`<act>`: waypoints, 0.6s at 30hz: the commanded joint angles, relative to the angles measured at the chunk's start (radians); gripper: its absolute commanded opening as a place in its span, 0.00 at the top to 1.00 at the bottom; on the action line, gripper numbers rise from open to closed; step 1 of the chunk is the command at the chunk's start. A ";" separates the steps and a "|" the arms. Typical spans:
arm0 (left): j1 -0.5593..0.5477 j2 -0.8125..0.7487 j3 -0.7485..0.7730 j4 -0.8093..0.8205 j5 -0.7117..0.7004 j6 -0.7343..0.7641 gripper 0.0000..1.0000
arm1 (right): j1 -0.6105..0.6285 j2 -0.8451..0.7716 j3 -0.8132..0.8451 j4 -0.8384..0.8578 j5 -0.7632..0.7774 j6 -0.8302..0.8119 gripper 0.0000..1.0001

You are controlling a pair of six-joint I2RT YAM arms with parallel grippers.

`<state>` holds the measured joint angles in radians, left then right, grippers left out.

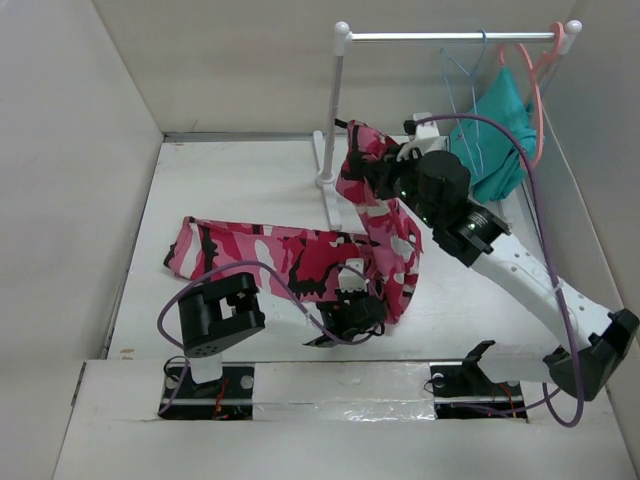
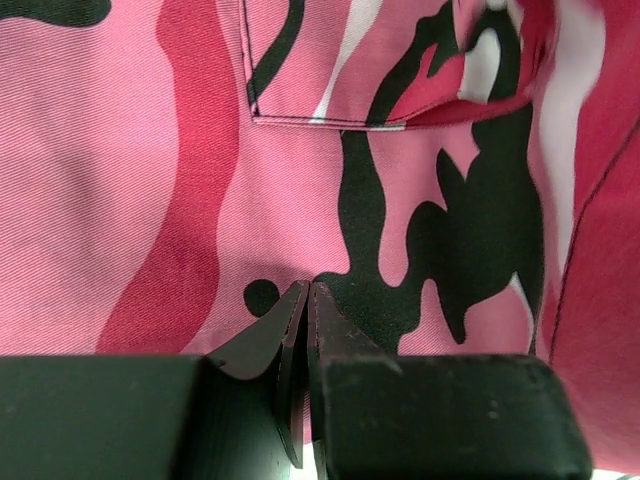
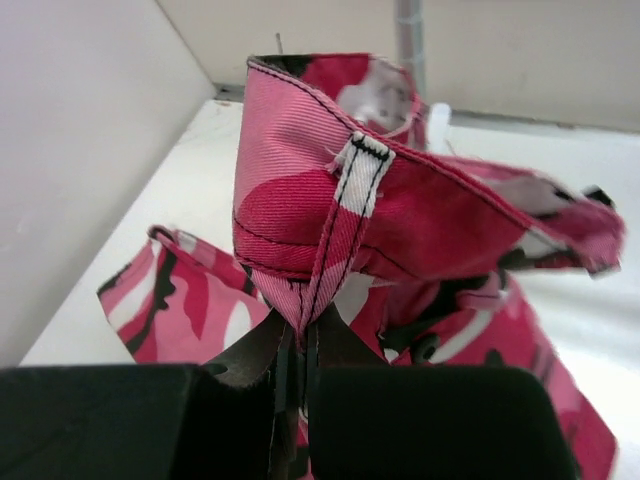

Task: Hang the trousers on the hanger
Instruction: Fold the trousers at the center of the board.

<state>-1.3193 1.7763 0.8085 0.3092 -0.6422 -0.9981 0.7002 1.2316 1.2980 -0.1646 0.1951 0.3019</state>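
Note:
The camouflage trousers [image 1: 270, 252] lie across the table from the left to the centre. Their waist end is lifted up near the rack post. My right gripper [image 1: 380, 172] is shut on a fold of the waistband by a belt loop [image 3: 345, 190]; the pinch shows in the right wrist view [image 3: 305, 325]. My left gripper [image 1: 345, 312] is shut low over the near edge of the trousers. Its tips [image 2: 308, 290] touch the cloth [image 2: 150, 180] below a pocket seam, with no fold between them. The light-blue wire hanger [image 1: 466, 85] hangs on the rail, right of my right gripper.
A white rack with a metal rail [image 1: 450, 36] stands at the back, its post [image 1: 333, 110] just left of the raised waistband. A salmon-pink hanger [image 1: 537, 95] with a teal garment [image 1: 497, 135] hangs at the rail's right end. White walls [image 1: 70, 150] enclose the table.

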 commanded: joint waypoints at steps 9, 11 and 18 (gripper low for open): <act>-0.083 0.098 0.073 0.044 0.058 0.029 1.00 | 0.070 0.143 0.242 0.241 0.018 0.031 1.00; -0.092 0.057 0.074 -0.004 -0.023 0.032 1.00 | 0.099 0.181 0.259 0.229 0.018 0.026 1.00; -0.103 -0.490 -0.142 -0.225 -0.237 -0.024 0.23 | 0.128 0.250 0.264 0.240 0.012 0.026 1.00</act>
<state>-1.4277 1.5131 0.7258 0.1703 -0.7498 -1.0187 0.8089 1.4811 1.5082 -0.0826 0.2062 0.3172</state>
